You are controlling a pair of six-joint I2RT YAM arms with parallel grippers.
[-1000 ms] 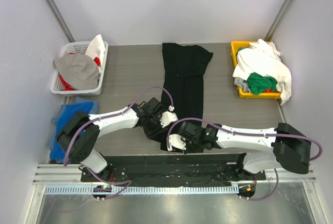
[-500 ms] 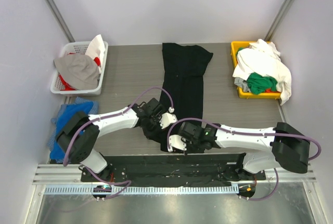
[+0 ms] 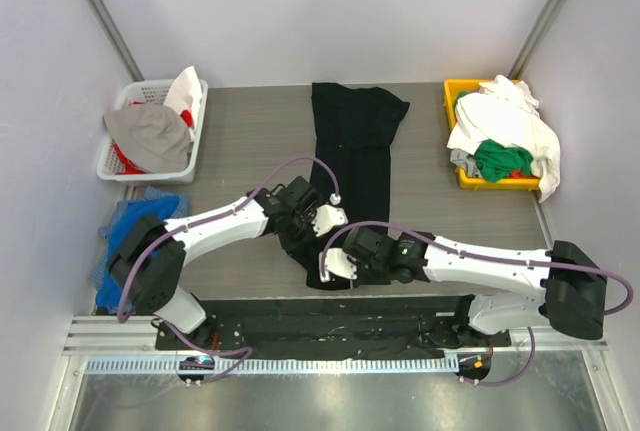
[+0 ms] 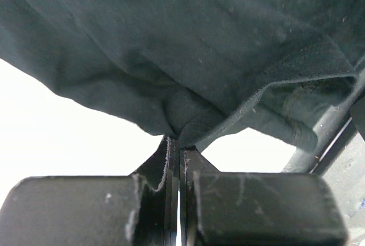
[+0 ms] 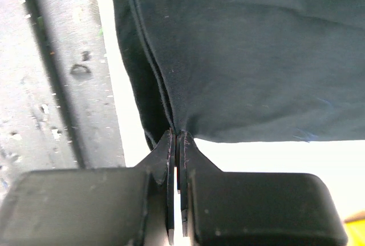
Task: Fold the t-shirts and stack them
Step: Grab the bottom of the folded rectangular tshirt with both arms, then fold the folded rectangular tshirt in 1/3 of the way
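The black t-shirt [image 3: 355,141] lies as a long, narrow strip down the middle of the tabletop [image 3: 250,141]. Its far end is at the far edge and its near end is close to the near edge. The left end effector [image 4: 179,146] is closed, pinching a fold of the shirt's left edge close to the near end. Just beside it, the right end effector [image 5: 175,137] is closed on the near hem. At the far right corner, a yellow bin [image 3: 453,96] holds a white t-shirt [image 3: 500,121] and a green t-shirt [image 3: 503,159]. A white basket [image 3: 140,173] of clothes stands at the far left corner.
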